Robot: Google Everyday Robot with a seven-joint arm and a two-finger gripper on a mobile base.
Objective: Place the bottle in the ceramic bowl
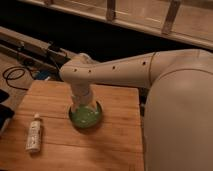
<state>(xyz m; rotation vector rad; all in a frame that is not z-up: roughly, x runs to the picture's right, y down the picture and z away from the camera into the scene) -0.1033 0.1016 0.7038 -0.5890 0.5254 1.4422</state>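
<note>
The bottle [34, 133] is slim and whitish with a white cap. It lies flat near the left front of the wooden table [115, 140], cap pointing away. The ceramic bowl [86, 118], round with a glossy green inside, sits near the table's middle. My gripper [83, 106] hangs straight down from the white arm [130, 70] right over the bowl, to the right of the bottle and apart from it. The wrist hides the back part of the bowl.
The table's left edge lies close to the bottle. Black cables [15, 75] and a rail [30, 47] lie on the floor beyond the table's far left. My large white arm body [180, 120] fills the right side.
</note>
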